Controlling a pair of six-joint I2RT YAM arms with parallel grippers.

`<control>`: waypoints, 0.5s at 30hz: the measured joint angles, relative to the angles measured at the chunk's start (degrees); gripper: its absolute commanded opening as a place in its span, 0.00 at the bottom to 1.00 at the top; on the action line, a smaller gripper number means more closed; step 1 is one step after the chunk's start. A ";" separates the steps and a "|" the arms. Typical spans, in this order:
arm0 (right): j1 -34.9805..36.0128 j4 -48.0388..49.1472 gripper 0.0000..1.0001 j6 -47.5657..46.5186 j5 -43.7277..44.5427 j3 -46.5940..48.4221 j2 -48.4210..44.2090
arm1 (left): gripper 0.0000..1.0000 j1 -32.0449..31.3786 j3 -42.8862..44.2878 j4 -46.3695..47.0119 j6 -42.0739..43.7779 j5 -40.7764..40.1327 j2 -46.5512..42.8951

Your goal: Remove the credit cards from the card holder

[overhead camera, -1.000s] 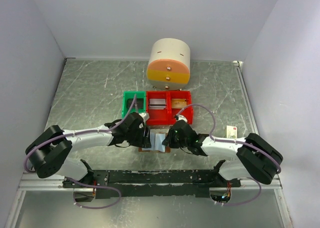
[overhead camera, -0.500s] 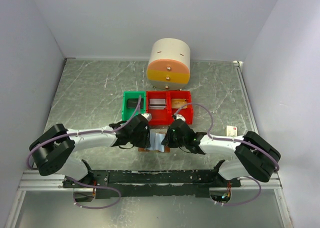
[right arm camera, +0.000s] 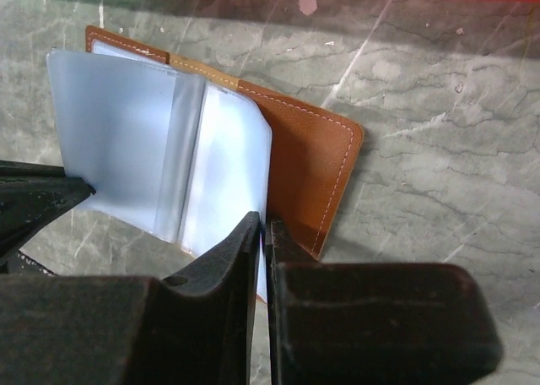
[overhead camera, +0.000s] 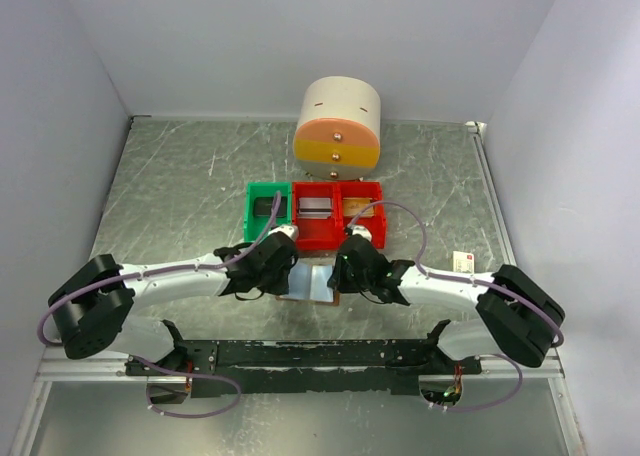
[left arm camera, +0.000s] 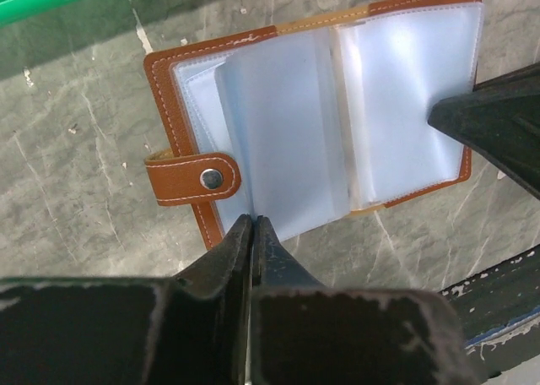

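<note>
Both arms stretch low and inward to the brown leather-like bifold card holder (overhead camera: 312, 282), open on the grey marbled surface (overhead camera: 180, 196) between them. Wrist views alone show the left gripper (left arm camera: 252, 219) closed at a clear plastic sleeve (left arm camera: 283, 132) edge (grip unclear), the right gripper (right arm camera: 262, 223) pinching another.

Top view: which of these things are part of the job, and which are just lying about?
In the job: card holder, left gripper and right gripper, at its left and right sides.
Lying about: green bin, red bins, rounded cream box.
</note>
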 measured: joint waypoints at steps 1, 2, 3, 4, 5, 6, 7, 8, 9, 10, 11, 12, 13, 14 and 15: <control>0.00 -0.37 0.11 -0.20 0.02 0.24 -0.11 | 0.07 -0.22 0.09 -0.09 -0.13 -0.22 -0.07; 0.00 -0.61 0.16 -0.37 0.02 0.39 -0.31 | 0.08 -0.46 0.28 -0.39 -0.09 -0.48 -0.07; 0.00 -0.74 0.19 -0.46 0.07 0.46 -0.55 | 0.13 -0.76 0.50 -0.76 -0.13 -0.90 -0.07; 0.00 -1.11 0.27 -0.59 0.15 0.50 -1.01 | 0.19 -1.03 0.68 -1.14 -0.20 -1.29 -0.09; 0.00 -1.66 0.33 -0.74 0.37 0.57 -1.55 | 0.24 -1.38 0.85 -1.70 -0.35 -1.88 -0.15; 0.00 -2.45 0.39 -0.94 0.76 0.74 -2.14 | 0.32 -1.64 0.96 -2.32 -0.48 -2.27 -0.33; 0.00 -3.45 0.45 -1.18 1.36 1.14 -2.78 | 0.41 -1.88 1.07 -2.97 -0.66 -2.71 -0.59; 0.00 -4.81 0.50 -1.64 2.38 1.79 -3.56 | 0.50 -2.19 1.20 -3.87 -0.94 -3.43 -1.11; 0.00 -5.79 0.56 -1.73 3.23 2.34 -4.20 | 0.59 -2.34 1.20 -4.57 -1.14 -3.98 -1.73; -0.02 -7.15 0.60 -2.01 4.55 3.19 -5.03 | 0.66 -2.47 1.22 -5.46 -1.46 -4.52 -2.67; -0.13 -8.37 0.63 -2.29 5.81 4.07 -5.90 | 0.71 -2.56 1.22 -6.29 -1.73 -5.14 -3.72; -0.28 -9.44 0.64 -2.67 6.97 4.76 -6.73 | 0.75 -2.58 1.29 -7.10 -1.95 -5.73 -4.92; -0.52 -10.71 0.67 -3.08 8.37 5.64 -7.85 | 0.79 -2.58 1.51 -8.17 -2.03 -6.43 -6.14; -0.94 -11.91 0.69 -3.74 9.81 6.45 -9.11 | 0.85 -2.58 1.84 -9.09 -2.16 -7.13 -7.45; -1.60 -13.16 0.72 -4.35 11.21 7.30 -10.58 | 0.88 -2.58 2.34 -10.25 -2.16 -7.96 -8.66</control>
